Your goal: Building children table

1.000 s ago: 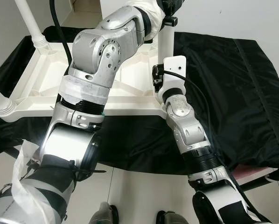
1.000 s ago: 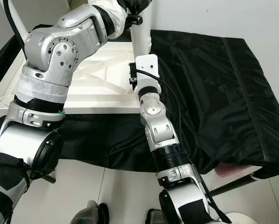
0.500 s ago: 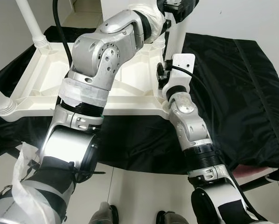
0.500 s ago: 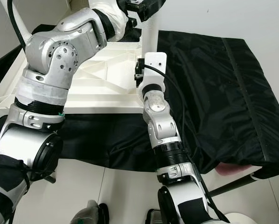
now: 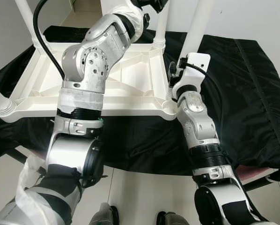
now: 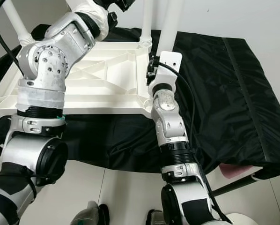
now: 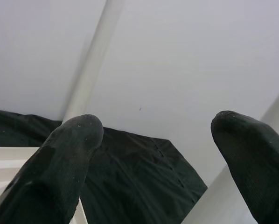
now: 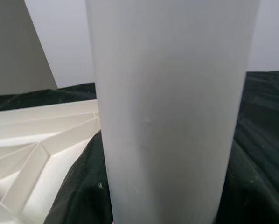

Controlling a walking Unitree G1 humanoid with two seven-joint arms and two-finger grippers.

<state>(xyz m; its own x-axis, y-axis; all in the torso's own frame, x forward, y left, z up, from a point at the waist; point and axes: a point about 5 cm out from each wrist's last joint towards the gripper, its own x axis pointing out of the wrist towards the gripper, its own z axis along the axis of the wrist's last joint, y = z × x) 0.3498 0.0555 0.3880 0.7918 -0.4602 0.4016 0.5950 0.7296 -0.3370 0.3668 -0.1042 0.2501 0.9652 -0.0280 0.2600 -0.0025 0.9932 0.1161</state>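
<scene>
- Two hands at work over an upturned white table top (image 5: 126, 79) lying on a worktop (image 5: 252, 93) draped in black cloth.
- Right hand (image 5: 180, 70): at the near right corner of the table top, against a white leg (image 5: 196, 28) that rises from there; right wrist view has the leg (image 8: 172, 112) very close and upright. Fingers not visible, so cannot tell if it's clenched on the leg or just beside it.
- Left hand (image 7: 158, 140): released, both black fingers (image 7: 69, 144) spread wide with nothing between them; raised high above the far right corner, looking past a thin leg (image 7: 90, 60) toward the wall.
- Left arm (image 5: 91, 61): bent sharply at the elbow, forearm reaching up and across the table top toward the far edge. Right arm (image 5: 198, 126) runs nearly straight up from the near edge of the worktop to the corner.
- Progress, judged: far right leg (image 5: 161, 23) stands in its socket; far left leg (image 5: 30, 21) stands too; near left socket (image 5: 2, 105) holds a leg whose base shows at the frame edge.
- Near right leg looks like the last one. Whether it's fully seated in its socket can't be told.
- Left to do, probably: seat or tighten that leg, then flip the table upright.
</scene>
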